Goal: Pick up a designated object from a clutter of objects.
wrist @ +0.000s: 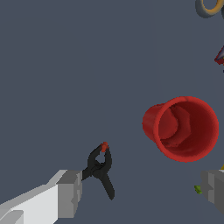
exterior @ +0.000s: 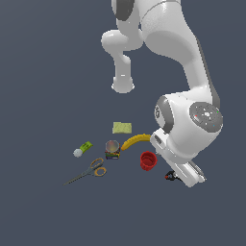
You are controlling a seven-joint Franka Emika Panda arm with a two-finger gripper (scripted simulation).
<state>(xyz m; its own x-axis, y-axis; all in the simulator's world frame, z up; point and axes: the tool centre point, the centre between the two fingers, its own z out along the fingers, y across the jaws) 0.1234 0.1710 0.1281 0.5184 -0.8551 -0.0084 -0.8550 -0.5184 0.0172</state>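
Observation:
The designated object, a small black spring clamp (wrist: 100, 168) with a red-orange jaw tip, lies on the grey floor. In the exterior view only a bit of the clamp (exterior: 169, 176) shows from under the arm's hand. My gripper (wrist: 140, 186) is open and wide, down over the floor. One grey finger (wrist: 65, 197) is right beside the clamp's handle; whether they touch I cannot tell. The other finger (wrist: 214, 188) stands far off, past the red cup (wrist: 183, 127). The clamp sits inside the gap, close to the one finger.
The clutter lies toward the exterior view's left: red cup (exterior: 148, 160), yellow banana (exterior: 134, 141), small can (exterior: 112, 149), yellow-green sponge pad (exterior: 122, 128), green-white tube (exterior: 83, 149), scissors (exterior: 89, 172). An orange scissors handle ring (wrist: 210, 6) shows in the wrist view.

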